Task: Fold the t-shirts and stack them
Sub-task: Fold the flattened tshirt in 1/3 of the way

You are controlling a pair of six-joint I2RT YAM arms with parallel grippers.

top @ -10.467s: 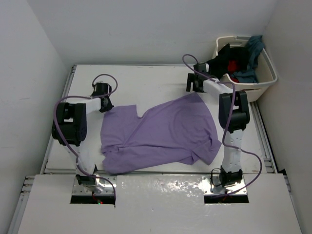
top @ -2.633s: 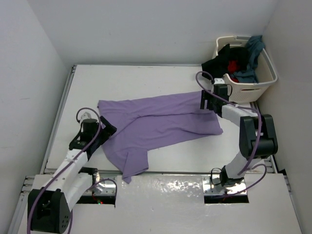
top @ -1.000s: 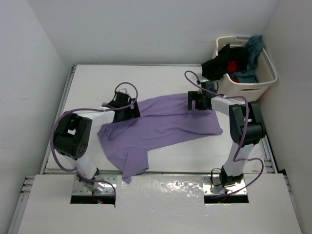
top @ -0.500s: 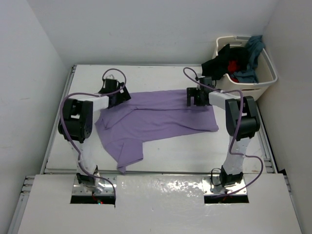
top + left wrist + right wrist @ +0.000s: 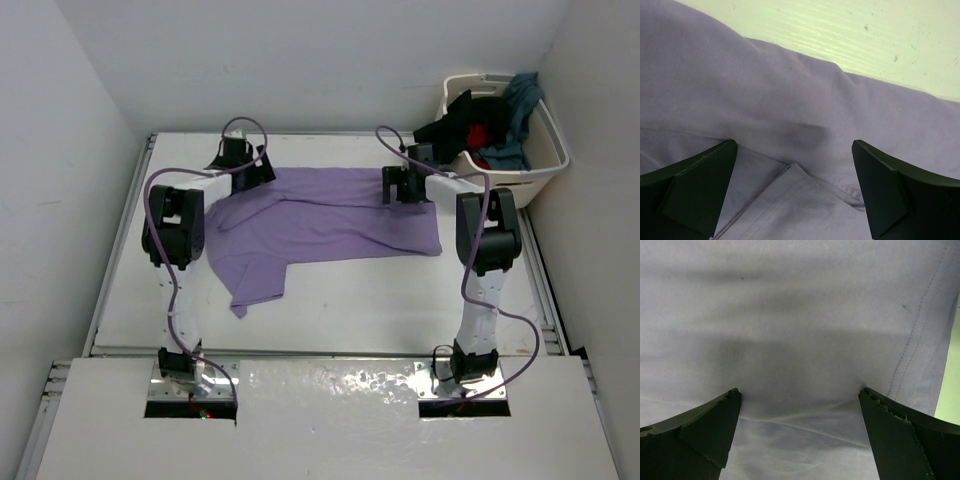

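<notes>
Lavender t-shirt (image 5: pixel 330 215), far edge under left pincer (image 5: pixel 257 168), right pincer (image 5: pixel 393 186) — both spread wide.

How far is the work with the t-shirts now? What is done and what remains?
Done: the lavender t-shirt lies roughly folded in half lengthwise on the table; no stack shows. In hand: the left pincer and the right pincer are open over its far edge. Left: folding it further, then the black t-shirt, red t-shirt and teal t-shirt from the laundry basket.
</notes>
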